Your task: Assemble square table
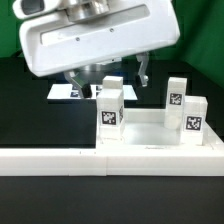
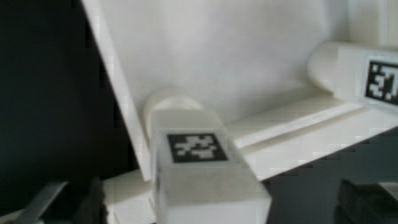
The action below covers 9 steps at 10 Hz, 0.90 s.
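Slab: large white square piece [image 1: 150, 130] lying on the black table [image 1: 30, 110], its raised rim against the low white border wall [image 1: 60, 160] that runs across the front of the exterior view.
Legs: three tagged white blocks stand upright on or at the slab in the exterior view: one [image 1: 110, 108] near the middle, one [image 1: 177, 98] further back toward the exterior view's right, one [image 1: 193, 120] at the right front corner. A fourth shows partly, right behind the middle one.
Arm pose: the white wrist housing [image 1: 95, 35] fills the upper part of the exterior view, hanging over the rear of the slab and pointing down.
Gripper: gripper [image 1: 108, 78] hangs behind the middle leg with its two dark fingers [image 1: 145, 72] spread wide, one to each side, grasping nothing.
Wrist view: looks down on a tagged leg [image 2: 192, 150] standing close below, with a sloping white face of the slab [image 2: 214, 50] behind it and a second tagged block [image 2: 365, 75] further off; dark fingertips [image 2: 45, 200] show at the frame's corners, clear of the leg.
Marker board: flat white sheet [image 1: 70, 92] lying on the table behind the slab, partly hidden by the gripper.
In the way: the middle leg stands between the exterior camera and the gripper, without hiding the fingertips.
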Tool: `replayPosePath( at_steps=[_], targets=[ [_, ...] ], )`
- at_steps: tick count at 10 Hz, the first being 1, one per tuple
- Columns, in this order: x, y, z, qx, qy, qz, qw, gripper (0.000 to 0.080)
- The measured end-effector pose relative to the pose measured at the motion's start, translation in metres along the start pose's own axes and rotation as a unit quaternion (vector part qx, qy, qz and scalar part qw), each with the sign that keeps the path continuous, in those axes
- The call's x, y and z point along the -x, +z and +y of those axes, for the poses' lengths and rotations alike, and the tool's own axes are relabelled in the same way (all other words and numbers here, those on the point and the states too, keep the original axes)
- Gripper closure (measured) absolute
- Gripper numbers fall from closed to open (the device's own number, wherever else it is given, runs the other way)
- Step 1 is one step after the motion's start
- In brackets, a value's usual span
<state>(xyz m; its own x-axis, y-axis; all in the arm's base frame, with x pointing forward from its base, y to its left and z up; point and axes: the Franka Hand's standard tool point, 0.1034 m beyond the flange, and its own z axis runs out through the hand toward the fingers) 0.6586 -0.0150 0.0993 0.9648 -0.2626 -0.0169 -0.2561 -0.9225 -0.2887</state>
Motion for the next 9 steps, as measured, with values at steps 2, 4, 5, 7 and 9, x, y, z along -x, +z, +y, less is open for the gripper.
replayPosePath(
  at_steps=[2, 4, 5, 7, 9],
  targets=[
    [0.001, 0.001, -0.001, 0.0, -0.001, -0.001, 1.0, 0.015],
    [0.0, 0.003, 0.006, -0.002, 0.014, -0.032, 0.999, 0.015],
    [-0.01, 0.005, 0.005, -0.003, 0.031, -0.034, 0.999, 0.015],
    [-0.011, 0.008, 0.003, -0.004, 0.03, -0.034, 0.999, 0.015],
    [-0.011, 0.009, 0.003, -0.004, 0.038, -0.034, 0.999, 0.0412]
  ],
)
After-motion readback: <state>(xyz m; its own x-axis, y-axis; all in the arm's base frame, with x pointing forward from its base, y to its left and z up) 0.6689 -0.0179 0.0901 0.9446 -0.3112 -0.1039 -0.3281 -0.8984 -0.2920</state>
